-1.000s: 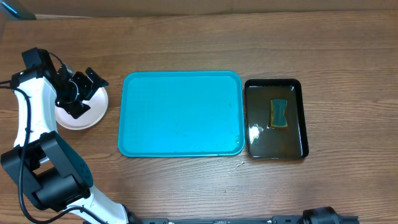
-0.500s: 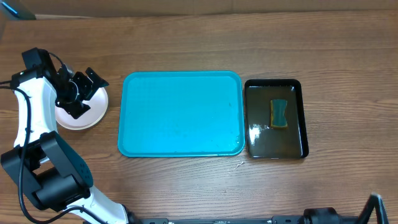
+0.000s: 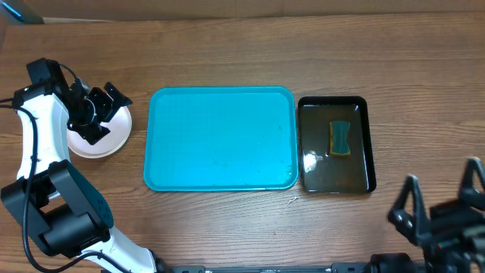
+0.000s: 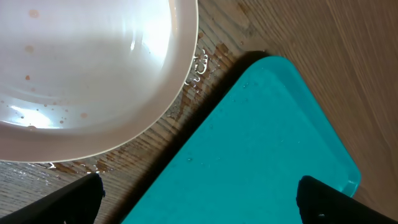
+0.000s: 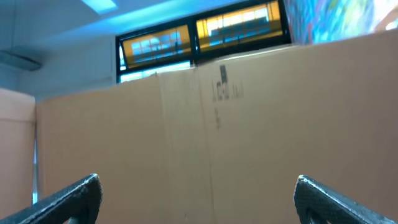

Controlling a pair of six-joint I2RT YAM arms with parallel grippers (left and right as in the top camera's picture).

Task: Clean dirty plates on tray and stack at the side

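Observation:
A white plate (image 3: pixel 97 142) lies on the table left of the tray; whether others are stacked under it I cannot tell. In the left wrist view the plate (image 4: pixel 93 74) shows small brown specks and water drops. The turquoise tray (image 3: pixel 220 138) is in the middle with nothing on it, and it also shows in the left wrist view (image 4: pixel 261 149). My left gripper (image 3: pixel 106 115) is open and empty above the plate's right side, and it is also open in its own view (image 4: pixel 199 202). My right gripper (image 3: pixel 443 182) is open and empty at the front right, and its camera (image 5: pixel 198 199) faces a cardboard wall.
A glossy black tray (image 3: pixel 364 144) holding water and a blue-yellow sponge (image 3: pixel 340 138) sits right of the turquoise tray. Water drops lie on the wood (image 4: pixel 199 62) between plate and tray. A cardboard wall (image 5: pixel 217 124) stands beyond the table.
My right arm has moved into the overhead view at the bottom right. The left arm, plate and trays have not moved.

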